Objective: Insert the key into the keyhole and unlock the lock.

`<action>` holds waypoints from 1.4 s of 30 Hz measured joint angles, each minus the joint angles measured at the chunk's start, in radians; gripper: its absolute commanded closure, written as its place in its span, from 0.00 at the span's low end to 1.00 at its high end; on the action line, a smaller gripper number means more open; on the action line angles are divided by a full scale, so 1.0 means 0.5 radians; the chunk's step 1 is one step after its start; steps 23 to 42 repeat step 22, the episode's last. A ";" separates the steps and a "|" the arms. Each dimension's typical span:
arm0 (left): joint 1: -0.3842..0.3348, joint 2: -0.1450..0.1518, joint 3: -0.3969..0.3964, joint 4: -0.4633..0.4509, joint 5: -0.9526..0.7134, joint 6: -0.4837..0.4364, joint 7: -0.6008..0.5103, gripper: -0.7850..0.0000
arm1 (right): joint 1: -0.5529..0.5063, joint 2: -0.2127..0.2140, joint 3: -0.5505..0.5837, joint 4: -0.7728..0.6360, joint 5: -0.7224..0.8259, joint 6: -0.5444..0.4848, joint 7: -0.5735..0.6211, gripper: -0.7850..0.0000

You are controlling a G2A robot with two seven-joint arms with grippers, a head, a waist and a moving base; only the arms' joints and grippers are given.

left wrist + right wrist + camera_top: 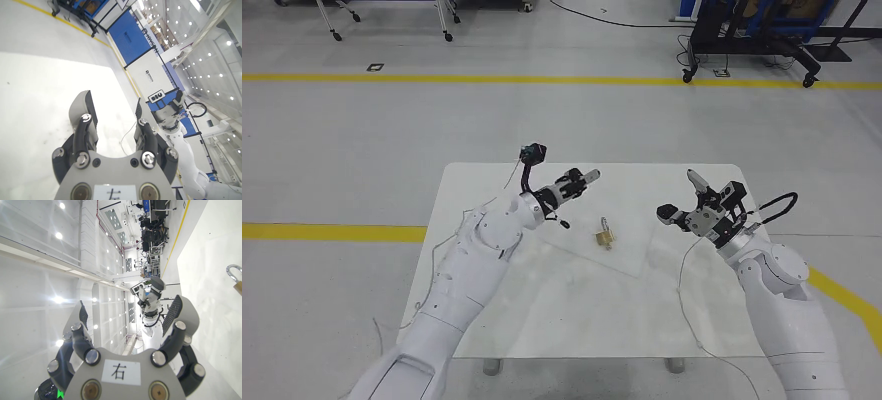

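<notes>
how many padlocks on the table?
1. The brass padlock lies near the middle of the white table, between the left gripper and the right gripper, touched by neither. Nothing on the table looks able to hide another.

The floor [362, 140] was pale grey. A yellow line [542, 78] crossed it well beyond the left tool [591, 176] and the right tool [678, 194]. A dark wheeled rack [752, 45] stood far beyond the right tool. Rows of round ceiling lights [58, 235] were lit.
</notes>
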 measured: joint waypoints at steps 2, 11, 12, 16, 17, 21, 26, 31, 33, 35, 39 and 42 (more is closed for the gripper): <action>0.030 0.037 -0.066 -0.099 0.174 -0.052 -0.012 0.44 | 0.008 0.004 0.002 0.002 -0.128 -0.061 -0.058 0.00; 0.340 0.199 -0.466 -0.718 1.005 -0.116 -0.041 0.20 | 0.199 0.039 0.159 0.173 -0.402 -0.293 -0.081 0.00; 0.339 0.199 -0.465 -0.717 1.003 -0.114 -0.039 0.14 | 0.201 0.040 0.160 0.175 -0.404 -0.294 -0.079 0.00; 0.331 0.198 -0.459 -0.697 0.998 -0.116 -0.042 0.02 | 0.198 0.039 0.158 0.173 -0.401 -0.291 -0.079 0.00; 0.331 0.198 -0.459 -0.697 0.998 -0.116 -0.042 0.01 | 0.198 0.039 0.158 0.173 -0.401 -0.291 -0.079 0.00; 0.340 0.200 -0.462 -0.701 1.004 -0.112 -0.036 0.00 | 0.192 0.039 0.158 0.167 -0.426 -0.290 -0.089 0.00; 0.348 0.203 -0.466 -0.705 1.010 -0.107 -0.030 0.00 | 0.187 0.038 0.157 0.162 -0.450 -0.290 -0.097 0.00; 0.348 0.203 -0.466 -0.705 1.010 -0.107 -0.030 0.00 | 0.187 0.038 0.157 0.162 -0.450 -0.290 -0.097 0.00; 0.348 0.203 -0.466 -0.705 1.010 -0.107 -0.030 0.00 | 0.187 0.038 0.157 0.162 -0.450 -0.290 -0.097 0.00; 0.348 0.203 -0.466 -0.705 1.010 -0.107 -0.030 0.00 | 0.187 0.038 0.157 0.162 -0.450 -0.290 -0.097 0.00; 0.348 0.203 -0.466 -0.705 1.010 -0.107 -0.030 0.00 | 0.187 0.038 0.157 0.162 -0.450 -0.290 -0.097 0.00; 0.348 0.203 -0.466 -0.705 1.010 -0.107 -0.030 0.00 | 0.187 0.038 0.157 0.162 -0.450 -0.290 -0.097 0.00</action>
